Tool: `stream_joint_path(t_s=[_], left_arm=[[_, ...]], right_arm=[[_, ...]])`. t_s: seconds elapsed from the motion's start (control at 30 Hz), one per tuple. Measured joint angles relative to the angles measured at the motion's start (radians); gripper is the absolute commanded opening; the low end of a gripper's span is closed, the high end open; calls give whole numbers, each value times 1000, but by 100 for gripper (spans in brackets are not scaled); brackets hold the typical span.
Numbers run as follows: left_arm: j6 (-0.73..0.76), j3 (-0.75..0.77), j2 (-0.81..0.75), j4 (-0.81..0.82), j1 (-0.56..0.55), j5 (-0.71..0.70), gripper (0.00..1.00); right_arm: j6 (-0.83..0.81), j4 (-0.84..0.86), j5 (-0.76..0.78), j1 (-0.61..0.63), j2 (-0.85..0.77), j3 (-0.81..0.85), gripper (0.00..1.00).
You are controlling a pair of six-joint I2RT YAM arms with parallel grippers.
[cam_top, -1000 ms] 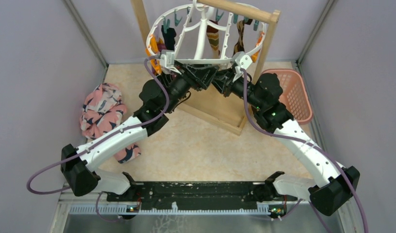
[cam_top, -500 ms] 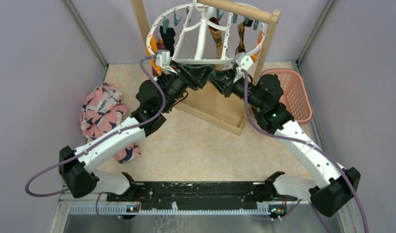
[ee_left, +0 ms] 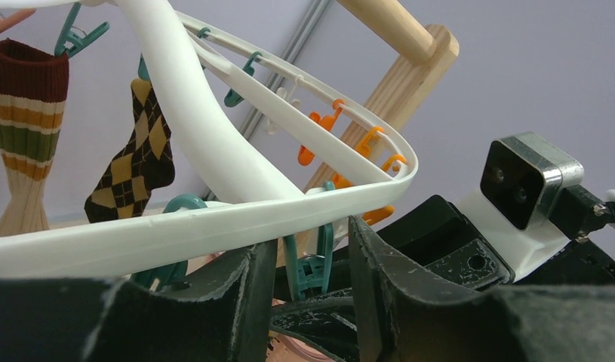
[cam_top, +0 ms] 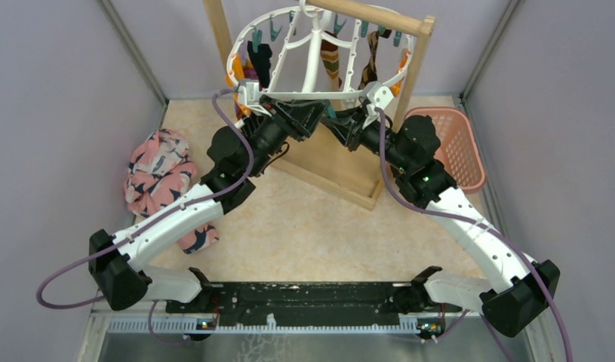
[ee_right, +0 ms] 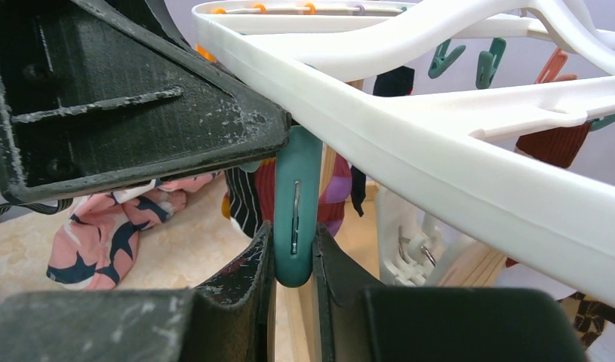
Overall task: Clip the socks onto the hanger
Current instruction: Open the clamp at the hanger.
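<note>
squeeze clip open | right gripper [ee_right: 293, 264] closed on teal clip [ee_right: 295, 204], hanger [ee_right: 410, 128] rim 6 o'clock | left gripper [ee_left: 304, 264] parted, gripping nothing | press squarely, steady frame

Matte lilac-grey walls [cam_top: 55, 90] are closing me in on the left, far and right sides, with thin grey metal strips [cam_top: 130, 49] running down the far corners. Soft, even light is falling on the beige mottled bench top [cam_top: 304, 234]. A tall pale wooden rack [cam_top: 216, 30] is standing toward the far edge, slightly askew. A pink plastic lattice basket [cam_top: 459, 143] is sitting by the far right corner, and a bulky pink cloth with dark bird print [cam_top: 157, 177] is lying against the left edge.
</note>
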Motion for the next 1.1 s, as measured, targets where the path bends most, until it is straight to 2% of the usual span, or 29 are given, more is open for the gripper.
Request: stream_joint_path(t_s=[0.03, 0.17, 0.3, 0.33, 0.47, 0.5, 0.6, 0.67, 0.8, 1.03, 1.1], left_arm=[[-1, 0, 1, 0, 0, 0, 34], [-2, -4, 2, 3, 0, -1, 26], [2, -4, 3, 6, 0, -3, 10], [3, -4, 3, 6, 0, -3, 2], [5, -4, 5, 11, 0, -2, 0], [6, -4, 7, 14, 0, -2, 2], [7, -4, 10, 16, 0, -1, 38], [8, -3, 12, 16, 0, 0, 53], [3, -2, 30, 14, 0, 6, 56], [3, -1, 47, 13, 0, 8, 41], [2, -1, 47, 14, -1, 8, 46]], right_arm=[[0, 0, 0, 0, 0, 0, 0], [0, -1, 0, 0, 0, 0, 0], [0, 0, 0, -1, 0, 0, 0], [0, 0, 0, -1, 0, 0, 0], [0, -4, 1, -1, 0, 0, 0], [0, -5, 2, -1, 0, 0, 0], [0, -9, 6, -2, 0, 0, 0], [0, -10, 6, -2, 0, 0, 0], [0, -5, -8, -1, 0, 0, 0], [0, -7, -9, -2, 1, 0, 0], [-1, -8, -8, -2, 1, 0, 0]])
